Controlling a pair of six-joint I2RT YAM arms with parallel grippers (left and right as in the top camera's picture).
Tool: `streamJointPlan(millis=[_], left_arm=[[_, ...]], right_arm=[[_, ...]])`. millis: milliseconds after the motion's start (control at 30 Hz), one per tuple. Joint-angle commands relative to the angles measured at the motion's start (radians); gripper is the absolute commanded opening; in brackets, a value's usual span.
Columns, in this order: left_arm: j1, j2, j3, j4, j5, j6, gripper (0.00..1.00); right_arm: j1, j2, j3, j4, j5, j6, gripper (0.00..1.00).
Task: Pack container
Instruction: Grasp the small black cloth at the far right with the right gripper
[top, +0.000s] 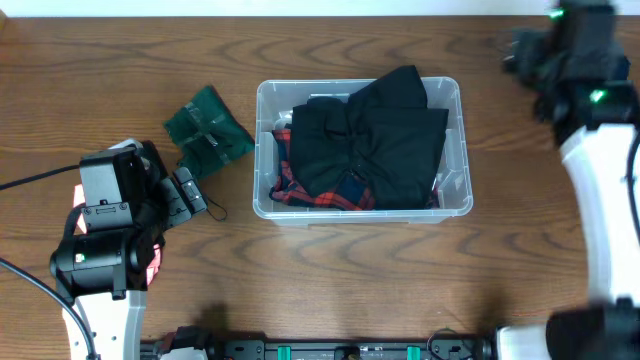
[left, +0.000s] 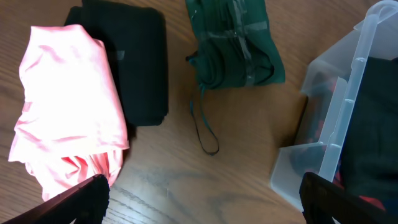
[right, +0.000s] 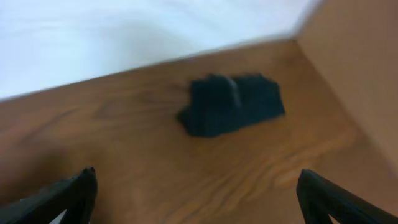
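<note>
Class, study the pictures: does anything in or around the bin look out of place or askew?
Yes. The black garment is heaped unevenly in the bin and pokes over its far rim. The green bundle lies outside, its cord trailing loose.

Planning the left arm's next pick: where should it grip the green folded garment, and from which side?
Grip the green garment across its thick folded middle, coming from above with the open left gripper. It lies flat on the table, apart from the container; its thin cord would likely slip.
</note>
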Motion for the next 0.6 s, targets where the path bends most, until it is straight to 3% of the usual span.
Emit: streamJointPlan(millis=[0,233,567], left_arm=[[0.004,0.002,0.021,-0.003,-0.005,-0.009,0.98],[0.004,0.002,0.021,-0.003,-0.005,-0.009,0.98],[0.004,0.002,0.021,-0.003,-0.005,-0.009,0.98]], right_arm=[[-0.164,0.123,-0.010,0.073,-0.201,0.244,0.99],[-0.388,0.408,-0.010,0.340,-0.533,0.354,0.99],[-0.449,0.673,-0.010,0.618,-0.658,0.398,0.99]])
